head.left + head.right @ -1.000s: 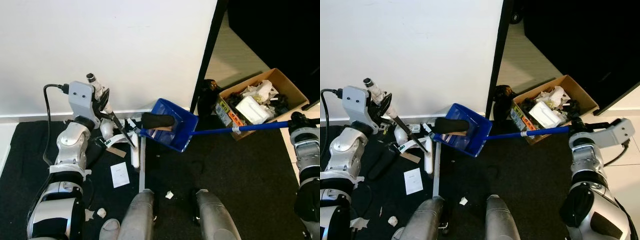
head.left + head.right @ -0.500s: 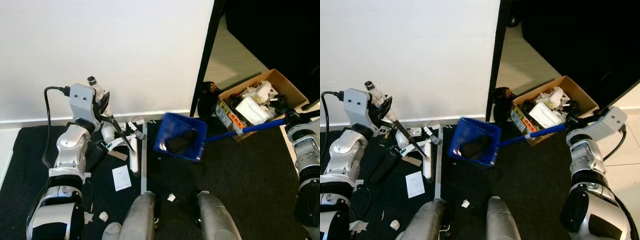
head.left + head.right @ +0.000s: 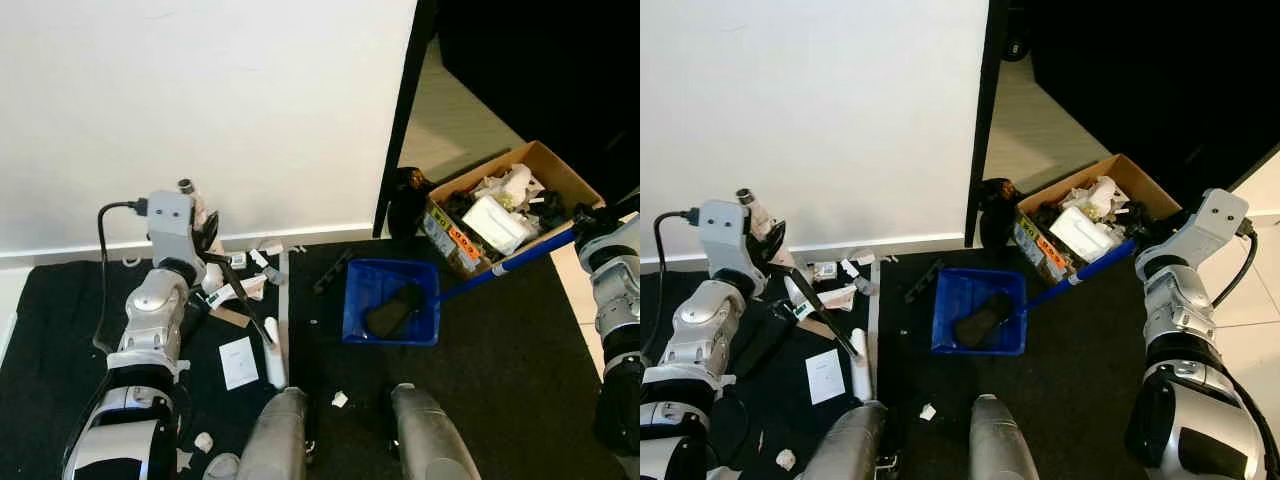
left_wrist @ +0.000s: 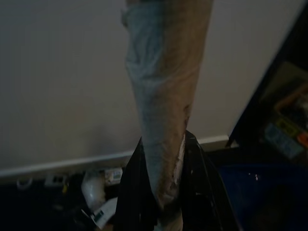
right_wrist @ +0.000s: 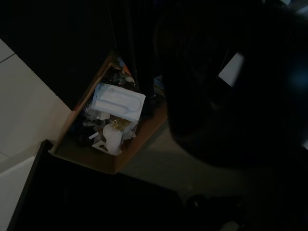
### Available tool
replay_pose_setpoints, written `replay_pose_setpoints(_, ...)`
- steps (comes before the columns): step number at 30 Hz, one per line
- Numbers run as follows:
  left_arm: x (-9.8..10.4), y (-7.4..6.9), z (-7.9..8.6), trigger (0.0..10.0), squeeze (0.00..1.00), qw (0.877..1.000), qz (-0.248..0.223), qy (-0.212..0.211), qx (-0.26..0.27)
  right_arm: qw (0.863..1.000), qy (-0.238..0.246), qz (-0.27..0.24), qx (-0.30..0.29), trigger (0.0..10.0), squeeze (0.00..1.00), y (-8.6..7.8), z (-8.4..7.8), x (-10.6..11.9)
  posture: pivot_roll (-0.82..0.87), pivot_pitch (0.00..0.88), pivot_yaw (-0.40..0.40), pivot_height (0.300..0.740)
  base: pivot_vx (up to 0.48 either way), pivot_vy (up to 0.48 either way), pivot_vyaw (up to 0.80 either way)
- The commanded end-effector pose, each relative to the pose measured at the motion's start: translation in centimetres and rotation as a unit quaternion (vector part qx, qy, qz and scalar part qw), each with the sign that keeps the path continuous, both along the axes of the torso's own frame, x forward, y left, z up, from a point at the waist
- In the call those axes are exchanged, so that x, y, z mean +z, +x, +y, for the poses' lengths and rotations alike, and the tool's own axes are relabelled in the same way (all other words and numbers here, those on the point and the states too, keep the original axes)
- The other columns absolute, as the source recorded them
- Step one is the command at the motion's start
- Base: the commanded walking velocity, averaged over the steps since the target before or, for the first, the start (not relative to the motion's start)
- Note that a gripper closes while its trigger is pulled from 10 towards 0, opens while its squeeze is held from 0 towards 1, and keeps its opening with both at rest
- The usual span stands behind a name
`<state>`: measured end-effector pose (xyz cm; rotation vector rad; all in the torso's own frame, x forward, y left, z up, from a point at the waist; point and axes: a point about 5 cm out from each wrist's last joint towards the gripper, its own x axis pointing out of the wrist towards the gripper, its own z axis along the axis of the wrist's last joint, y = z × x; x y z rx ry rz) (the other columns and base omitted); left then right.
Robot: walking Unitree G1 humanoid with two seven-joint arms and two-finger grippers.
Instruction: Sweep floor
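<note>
Littered black mat [image 3: 480,340] against white wall [image 3: 200,100]

Can't make out the dark thing [image 3: 395,310] lying in the dustpan [image 3: 392,301], and the right claw's fingers are lost in the murky right wrist view.

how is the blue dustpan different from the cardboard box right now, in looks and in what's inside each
The blue dustpan is plastic with a long blue handle running to the right claw; the cardboard box is brown with no handle. The dustpan holds a single dark object, while the box is heaped with white and dark rubbish. The dustpan sits on the black mat; the box lies at the mat's far edge by the doorway. Both are open-topped.
</note>
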<state>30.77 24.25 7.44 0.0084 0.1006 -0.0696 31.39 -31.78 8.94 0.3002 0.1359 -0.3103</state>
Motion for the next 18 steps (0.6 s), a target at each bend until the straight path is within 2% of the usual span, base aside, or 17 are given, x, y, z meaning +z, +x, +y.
replay_pose_setpoints(1,-0.3,-0.4,0.3,10.0,0.00,1.000,0.001,-0.020,0.019,0.999,0.002,-0.035,-0.014,2.7,0.00,0.1,-0.3,0.9,0.01,0.064,0.014,0.740,0.000,0.000,0.00)
replay_pose_setpoints(2,-0.5,-0.6,0.4,10.0,0.00,1.000,0.004,-0.019,0.024,0.999,-0.004,-0.033,-0.016,3.9,0.00,-0.1,-0.2,0.7,0.00,0.064,0.012,0.740,0.000,0.000,0.00)
replay_pose_setpoints(3,-0.6,-0.7,0.4,10.0,0.00,1.000,0.005,-0.011,0.024,0.999,-0.006,-0.033,-0.017,10.0,0.00,-0.4,-0.1,0.4,0.00,0.064,0.010,0.740,0.000,0.000,0.00)
replay_pose_setpoints(5,-0.7,-0.8,0.3,10.0,0.00,1.000,0.006,-0.006,0.024,0.999,-0.008,-0.033,-0.018,10.0,0.00,-0.6,0.0,0.2,0.00,0.064,0.010,0.740,0.000,0.000,0.00)
replay_pose_setpoints(8,-0.6,-0.9,-0.2,10.0,0.00,0.999,0.011,0.048,-0.005,0.998,-0.059,0.023,0.004,10.0,0.00,-1.7,0.2,-1.4,0.00,0.060,0.009,0.740,0.000,0.000,0.00)
replay_pose_setpoints(10,-0.5,-0.8,-0.4,10.0,0.00,0.998,0.007,0.057,-0.015,0.992,-0.107,0.057,0.022,10.0,0.00,-2.2,0.1,-2.0,0.00,0.058,0.012,0.740,0.000,0.000,0.00)
replay_pose_setpoints(13,-0.3,-0.6,-0.9,10.0,0.00,0.997,0.004,0.066,-0.029,0.988,-0.133,0.077,0.022,10.0,0.00,-2.6,-0.3,-2.2,-0.01,0.054,0.017,0.740,0.000,0.000,0.00)
replay_pose_setpoints(15,-0.3,-0.4,-1.6,10.0,0.00,0.997,0.002,0.067,-0.041,0.985,-0.152,0.078,0.017,10.0,0.00,-2.8,-0.8,-1.9,-0.02,0.047,0.022,0.740,0.000,0.000,0.00)
replay_pose_setpoints(18,-0.1,0.1,-2.2,10.0,0.00,0.996,-0.001,0.070,-0.047,0.987,-0.150,0.060,0.009,10.0,0.00,-2.5,-0.9,-1.2,-0.02,0.045,0.027,0.740,0.000,0.000,0.00)
